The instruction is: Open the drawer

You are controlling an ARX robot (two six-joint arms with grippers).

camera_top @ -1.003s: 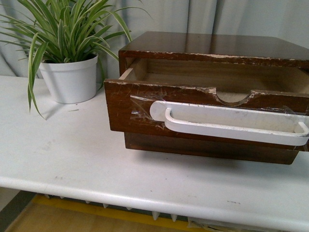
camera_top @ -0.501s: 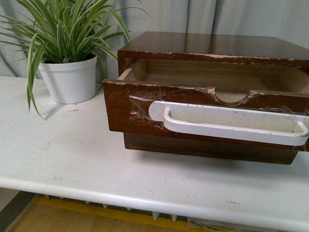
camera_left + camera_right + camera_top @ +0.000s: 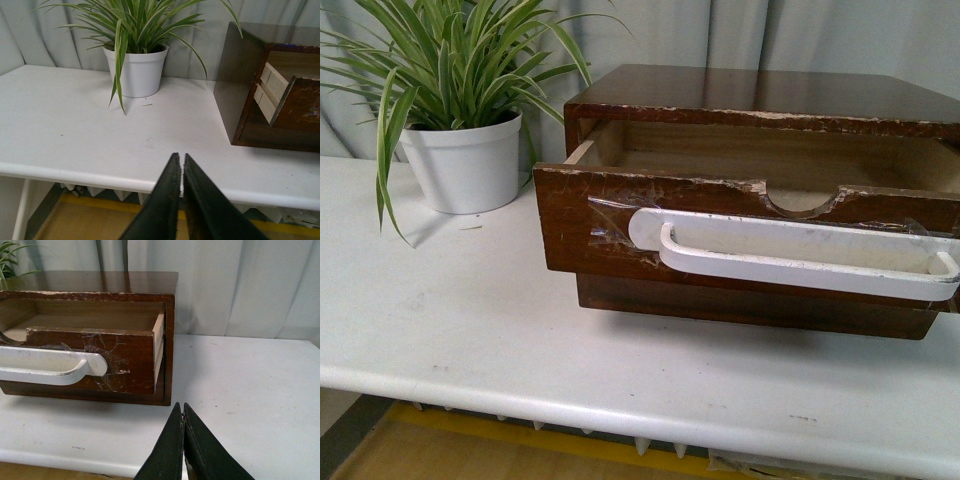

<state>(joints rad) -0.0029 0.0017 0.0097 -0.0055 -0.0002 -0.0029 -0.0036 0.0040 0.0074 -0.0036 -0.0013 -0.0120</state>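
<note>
White table (image 3: 470, 330) | drawer (image 3: 620, 230) open | wrist-only: left gripper (image 3: 181, 170), right gripper (image 3: 182, 420) closed, empty

Test bench setup: white table (image 3: 470, 330), grey curtain (image 3: 800, 35), potted plant (image 3: 460, 110)

White table (image 3: 470, 330), potted plant (image 3: 465, 160) (white pot), brown wooden cabinet (image 3: 750, 95)

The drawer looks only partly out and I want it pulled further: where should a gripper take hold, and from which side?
Grip the white bar handle on the drawer front, near its middle. The bar stands off the wood, leaving a gap for one finger behind it. Come from the front, the robot's side, fingers above and below the bar. The right gripper, shut and empty, looks nearer than the left gripper.
</note>
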